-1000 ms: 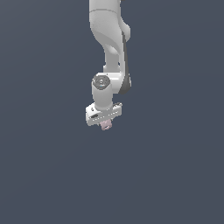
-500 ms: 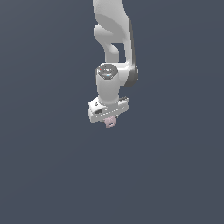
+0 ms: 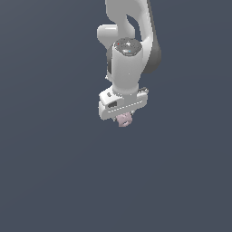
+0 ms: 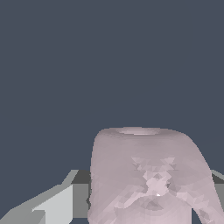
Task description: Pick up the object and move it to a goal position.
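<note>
The object [image 3: 123, 120] is a small pale pink lumpy blob tucked under the white hand of the arm in the exterior view. My gripper [image 3: 122, 118] is shut on it, and only the blob's lower part shows below the hand. In the wrist view the object [image 4: 146, 175] fills the near part of the picture, pink and bumpy with a smooth rounded far end. A grey-white finger [image 4: 52, 205] shows on one side of it; the other finger is mostly hidden behind the blob.
The white arm [image 3: 129, 50] rises from the hand to the top edge of the exterior view. Around and beneath it lies a flat, featureless dark blue-grey surface [image 3: 54, 181] in both views. No goal marker shows.
The arm has shifted towards the exterior view's right and slightly up, carrying the pink object with it. The gripper has stayed shut on it throughout.
</note>
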